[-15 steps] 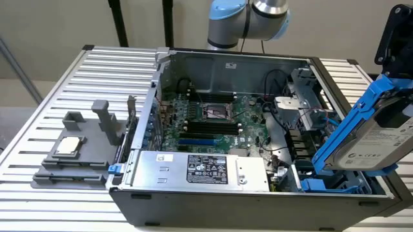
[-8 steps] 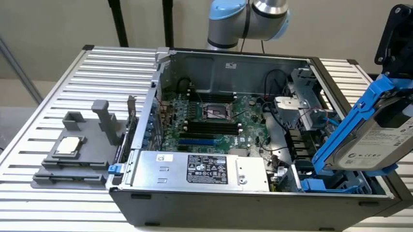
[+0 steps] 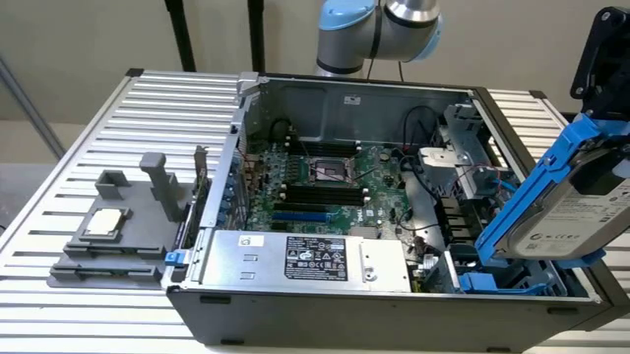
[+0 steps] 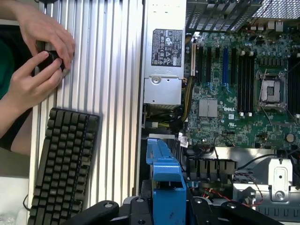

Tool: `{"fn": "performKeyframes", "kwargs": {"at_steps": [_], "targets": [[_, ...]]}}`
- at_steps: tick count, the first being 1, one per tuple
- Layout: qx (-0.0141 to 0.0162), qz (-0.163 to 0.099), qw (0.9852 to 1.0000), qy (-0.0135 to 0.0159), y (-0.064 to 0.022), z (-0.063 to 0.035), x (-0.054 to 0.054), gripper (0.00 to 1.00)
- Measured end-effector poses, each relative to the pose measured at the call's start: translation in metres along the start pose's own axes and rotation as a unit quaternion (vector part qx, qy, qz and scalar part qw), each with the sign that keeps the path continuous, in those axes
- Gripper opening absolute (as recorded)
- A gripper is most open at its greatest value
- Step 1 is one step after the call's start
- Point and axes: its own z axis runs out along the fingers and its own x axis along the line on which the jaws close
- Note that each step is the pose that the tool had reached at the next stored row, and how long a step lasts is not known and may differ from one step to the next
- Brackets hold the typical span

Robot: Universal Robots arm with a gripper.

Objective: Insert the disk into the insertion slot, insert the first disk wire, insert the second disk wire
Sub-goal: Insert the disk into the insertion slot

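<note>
The disk (image 3: 580,210), a grey drive with a white label in a bright blue carrier, hangs tilted on edge at the exterior view's right. It is above the near right corner of the open computer case. My black gripper (image 3: 603,110) is shut on its upper part. Below it lies the insertion slot (image 3: 492,282), a bay with blue rails, and the disk's lower corner is close above it. In the wrist view the blue carrier edge (image 4: 164,180) sits between my gripper's (image 4: 166,208) black fingers. Thin red and blue wires (image 3: 489,183) lie beside the drive cage.
The case holds a green motherboard (image 3: 325,184) and a silver power-supply box (image 3: 305,258). A grey fixture with a chip (image 3: 106,234) stands on the slatted table (image 3: 167,103). A black keyboard (image 4: 63,164) lies beside the case, and a person's hands (image 4: 37,61) work at the table's edge.
</note>
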Motion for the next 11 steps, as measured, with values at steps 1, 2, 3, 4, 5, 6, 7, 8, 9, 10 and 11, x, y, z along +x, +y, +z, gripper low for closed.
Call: {"fn": "performKeyframes", "kwargs": {"at_steps": [1, 2, 3, 4, 5, 6, 7, 8, 9, 10, 11], "targets": [[0.0001, 0.000, 1.0000, -0.0020, 0.0000, 0.0006, 0.000, 0.32], [0.0001, 0.000, 1.0000, -0.0046, 0.0000, 0.0012, 0.000, 0.32], [0.0002, 0.000, 1.0000, -0.0073, 0.0000, 0.0017, 0.000, 0.32], [0.0002, 0.000, 1.0000, -0.0099, -0.0001, 0.0023, 0.000, 0.32], [0.0002, 0.000, 0.9999, -0.0123, -0.0001, 0.0031, 0.000, 0.32], [0.0003, -0.001, 0.9999, -0.0141, -0.0002, 0.0040, 0.000, 0.32], [0.0003, -0.001, 0.9999, -0.0152, -0.0002, 0.0052, 0.000, 0.32], [0.0003, -0.001, 0.9999, -0.0160, -0.0003, 0.0064, 0.000, 0.32], [0.0003, -0.001, 0.9999, -0.0166, -0.0003, 0.0078, 0.000, 0.32], [0.0003, -0.001, 0.9999, -0.0169, -0.0004, 0.0095, 0.000, 0.32], [0.0003, -0.001, 0.9999, -0.0171, -0.0005, 0.0115, 0.000, 0.32]]}}
